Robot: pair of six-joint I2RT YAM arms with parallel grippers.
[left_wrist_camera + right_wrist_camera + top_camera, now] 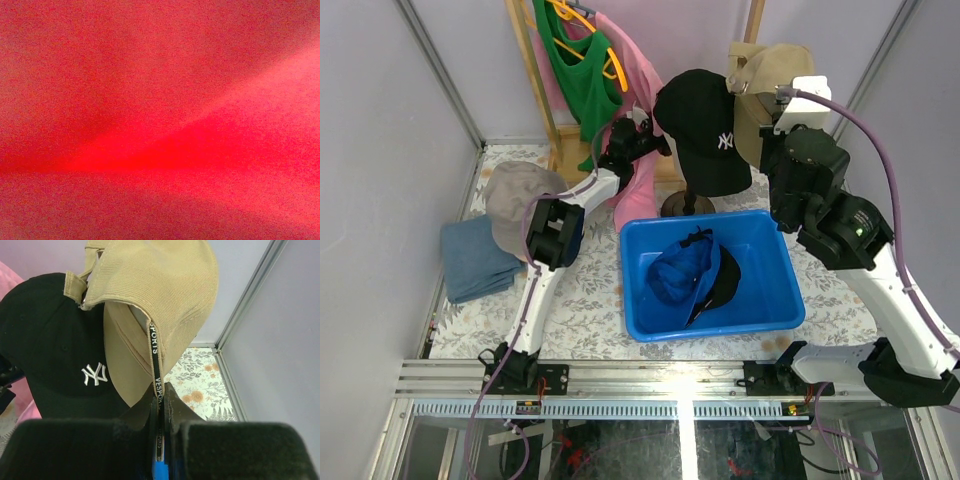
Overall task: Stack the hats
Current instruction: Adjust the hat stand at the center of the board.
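From the top camera, the right end effector [768, 102] is raised at the back right with the khaki cap [765, 72] hanging from it, well above the desk [580, 300]. The khaki cap sits just beside the black cap with the white logo [705, 125], which is perched on a stand [685, 205] behind the blue bin [775, 250]. Inside the bin lie a blue cap [678, 272] and, touching its right side, a black hat [725, 282]. At the far left a grey-taupe bucket hat [515, 195] rests on a folded blue cloth [475, 260]. The left arm reaches to the back, and its left end effector [642, 135] is pushed up against the pink shirt [630, 80], next to the green shirt [580, 70] on the rack. I cannot tell from here whether its fingers are apart or together.

My left wrist feed is one blurred field of red and pink. No fingers and no hat can be made out in it.

On the right wrist feed, the two fingers are pressed together, clamping the lower edge of the khaki cap along with a black printed ribbon that hangs from it. The cap is crown up above the fingers, its strap and buckle at the top left. The black cap is to its left, close behind.
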